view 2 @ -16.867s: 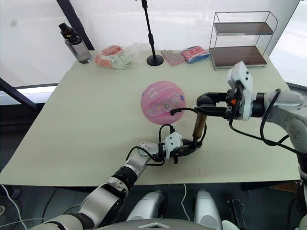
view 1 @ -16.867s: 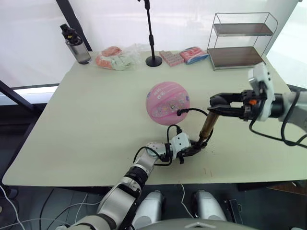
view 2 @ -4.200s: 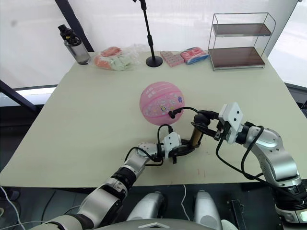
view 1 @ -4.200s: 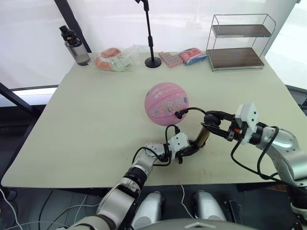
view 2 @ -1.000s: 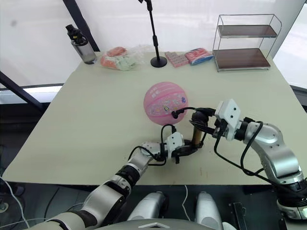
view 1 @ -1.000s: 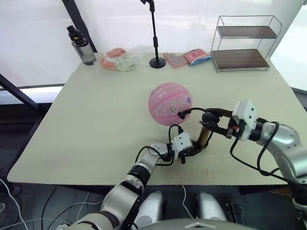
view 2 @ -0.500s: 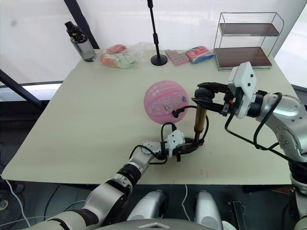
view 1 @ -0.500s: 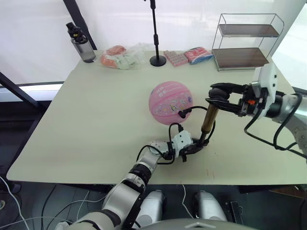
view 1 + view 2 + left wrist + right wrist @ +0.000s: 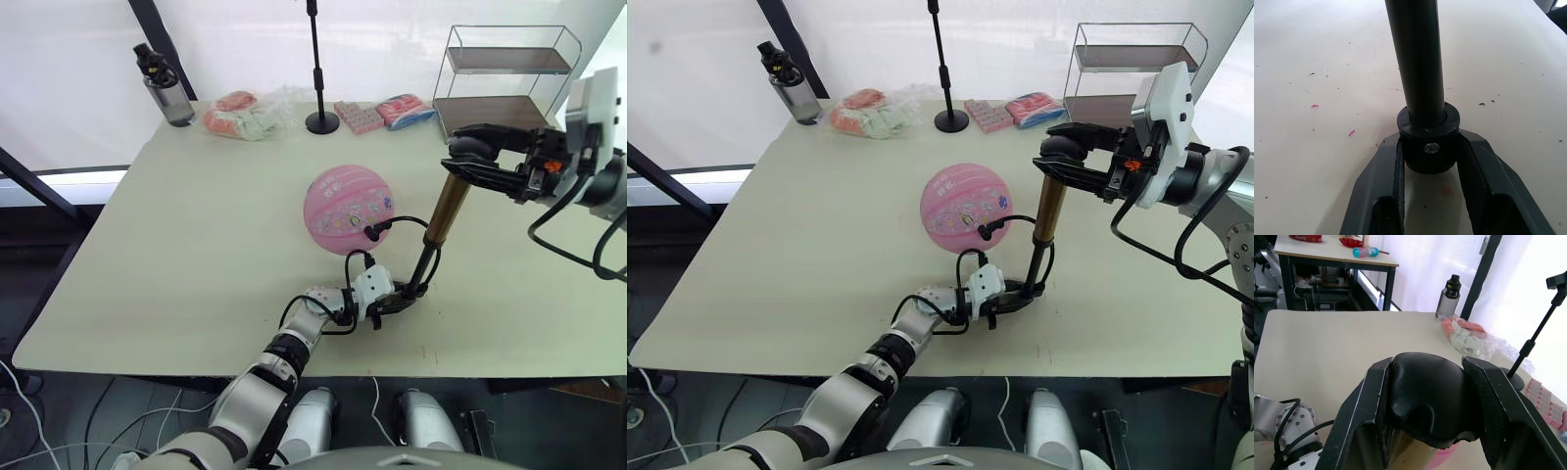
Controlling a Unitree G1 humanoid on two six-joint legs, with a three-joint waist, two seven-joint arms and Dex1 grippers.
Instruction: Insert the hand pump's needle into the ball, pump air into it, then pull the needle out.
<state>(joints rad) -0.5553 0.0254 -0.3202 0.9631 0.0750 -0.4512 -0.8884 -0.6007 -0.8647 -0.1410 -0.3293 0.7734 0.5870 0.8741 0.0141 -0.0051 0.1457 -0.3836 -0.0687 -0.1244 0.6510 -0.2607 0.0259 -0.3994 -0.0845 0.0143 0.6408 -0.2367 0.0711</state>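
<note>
Two grippers hold the hand pump [image 9: 437,227] next to the pink ball [image 9: 348,209].

The left gripper [image 9: 1428,147] lies low on the table [image 9: 176,235], and its two black fingers [image 9: 1476,171] pinch the round black cap at the bottom of the pump. The right gripper [image 9: 1430,401] is up high, and its two fingers squeeze the smooth black handle at the top. The handle is lifted, so a thin dark rod shows under the shiny gold tube. The pump stands up, leaning a little, just beside the ball near the middle of the table. A thin black hose [image 9: 404,221] bends from the pump to the ball and touches its side. The needle is too small to make out there. The ball is round, with little stickers and dark lines.
</note>
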